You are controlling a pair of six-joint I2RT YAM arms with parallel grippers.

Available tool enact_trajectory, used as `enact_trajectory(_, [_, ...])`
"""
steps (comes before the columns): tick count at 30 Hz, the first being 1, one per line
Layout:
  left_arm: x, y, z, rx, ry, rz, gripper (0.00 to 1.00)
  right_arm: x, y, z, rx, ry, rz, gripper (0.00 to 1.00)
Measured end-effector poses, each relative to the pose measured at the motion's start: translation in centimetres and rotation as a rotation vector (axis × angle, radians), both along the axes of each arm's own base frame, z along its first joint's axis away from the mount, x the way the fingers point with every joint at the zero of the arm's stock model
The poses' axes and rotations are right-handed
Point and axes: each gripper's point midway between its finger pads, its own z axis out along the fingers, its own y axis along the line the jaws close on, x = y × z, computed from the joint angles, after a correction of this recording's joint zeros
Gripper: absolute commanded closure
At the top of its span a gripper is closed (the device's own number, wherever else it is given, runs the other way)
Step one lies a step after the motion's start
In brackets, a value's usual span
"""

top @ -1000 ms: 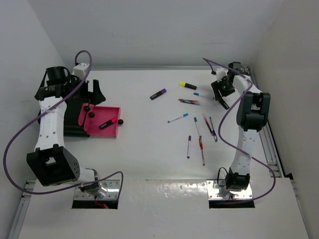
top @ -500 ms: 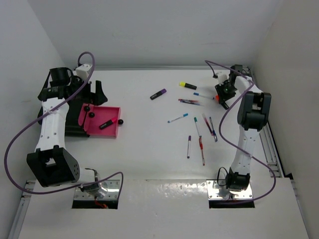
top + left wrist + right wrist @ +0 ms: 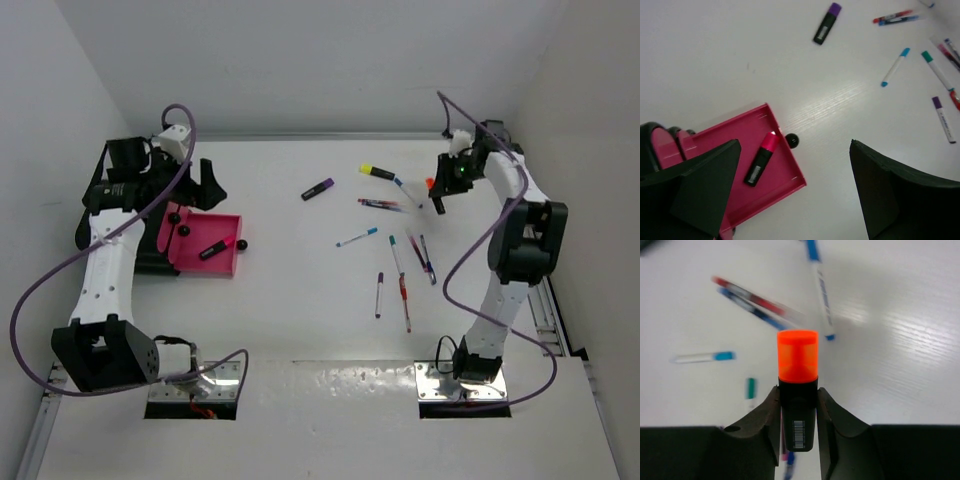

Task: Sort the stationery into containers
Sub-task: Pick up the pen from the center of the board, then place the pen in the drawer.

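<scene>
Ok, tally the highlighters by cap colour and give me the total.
pink highlighter: 1, lying in the pink tray
purple highlighter: 1, on the table
yellow highlighter: 1, on the table
orange highlighter: 1, gripped in the right gripper
Total: 4

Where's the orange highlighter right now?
The orange highlighter is clamped in the right gripper, far right in the top view, just right of the yellow highlighter and a blue-capped pen.

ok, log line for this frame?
right gripper: shut on orange highlighter | left gripper: open, near pink tray | pink highlighter: in tray
</scene>
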Motion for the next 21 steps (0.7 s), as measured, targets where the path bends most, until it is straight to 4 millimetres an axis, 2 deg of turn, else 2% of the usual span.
enact_trajectory(3, [-0.9, -2.9, 0.1, -0.049, -0.016, -0.07, 0.04, -0.1, 2.6, 6.6, 0.132, -0.141, -0.061, 1.0])
enact_trajectory(5, [-1.8, -5.3, -0.5, -0.085, -0.013, -0.132, 0.05, -0.9, 5.2, 10.6, 0.235, -0.225, -0.087, 1.0])
enact_trajectory(8, [-3.4, -8.7, -1.3, -0.131, 0.018, -0.214, 0.07, -2.4, 10.3, 14.4, 0.38, -0.297, -0.083, 1.0])
enact_trajectory(10, [-3.9, -10.8, -1.1, -0.158, 0.015, -0.263, 0.09, -3.8, 14.5, 15.3, 0.472, -0.295, -0.059, 1.0])
enact_trajectory(13, [-4.3, -14.1, 0.2, -0.2, -0.018, -0.323, 0.11, -6.1, 21.2, 15.5, 0.581, -0.237, -0.007, 1.0])
enact_trajectory(14, [-4.4, -15.0, 0.8, -0.213, -0.035, -0.338, 0.11, -6.7, 22.8, 15.6, 0.604, -0.221, 0.002, 1.0])
enact_trajectory(17, [-4.8, -17.5, 1.7, -0.255, -0.044, -0.378, 0.12, -8.2, 26.7, 16.6, 0.672, -0.193, 0.024, 1.0])
enact_trajectory(21, [-4.3, -19.6, 1.1, -0.302, 0.002, -0.385, 0.17, -9.5, 30.0, 18.3, 0.733, -0.194, 0.077, 1.0])
